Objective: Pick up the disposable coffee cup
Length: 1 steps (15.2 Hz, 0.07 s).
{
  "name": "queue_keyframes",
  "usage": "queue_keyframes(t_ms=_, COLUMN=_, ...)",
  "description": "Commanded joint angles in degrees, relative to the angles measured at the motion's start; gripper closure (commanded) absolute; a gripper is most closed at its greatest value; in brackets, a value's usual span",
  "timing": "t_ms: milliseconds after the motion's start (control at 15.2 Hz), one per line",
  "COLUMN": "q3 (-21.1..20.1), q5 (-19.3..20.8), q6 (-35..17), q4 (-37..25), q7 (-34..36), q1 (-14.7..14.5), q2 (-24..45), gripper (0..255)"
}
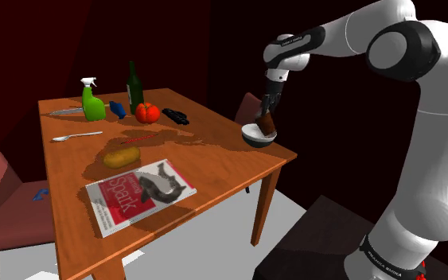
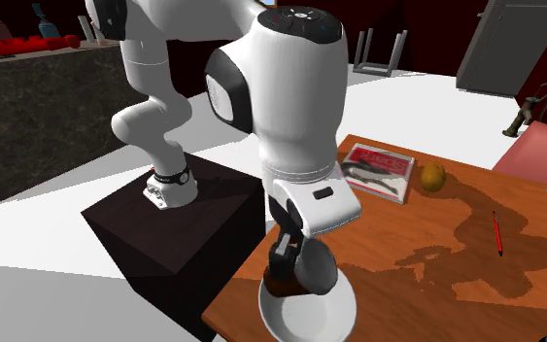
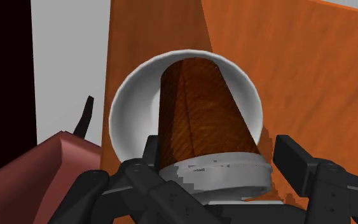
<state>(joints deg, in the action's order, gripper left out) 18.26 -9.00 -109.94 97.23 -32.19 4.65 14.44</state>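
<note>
survey, shoulder view, left to right: a magazine (image 1: 138,195) and a potato (image 1: 121,157) lie toward the surface's (image 1: 214,159) near edge. well apart from them, a white bowl (image 1: 258,137) sits at the surface corner nearest the stand. the coffee cup (image 3: 203,121) lies inside that bowl.

end effector (image 3: 218,145): open around the cup. one black finger is on each side of it, just under the lid.

appearance: tapered brown body, widest at the top, with a faint ribbed or sleeved texture. it is capped by a pale grey-white lid with a ragged lower edge. the cup is tipped well over, with the lid toward the end effector.

handling, as judged: light, thin-walled and easily crushed. a hard squeeze would probably dent the wall or pop the lid. the band just below the lid looks the stiffest place to take hold, and the taper there resists downward slip. the bowl rim stands close around the cup, so a straight vertical lift seems safest to avoid snagging.
</note>
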Motion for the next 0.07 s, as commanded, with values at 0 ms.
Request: queue_keyframes(t_ms=0, q3=0.00, q5=0.06, q6=0.47, q4=-0.40, q7=0.13, q1=-0.03, q2=-0.12, gripper=255)
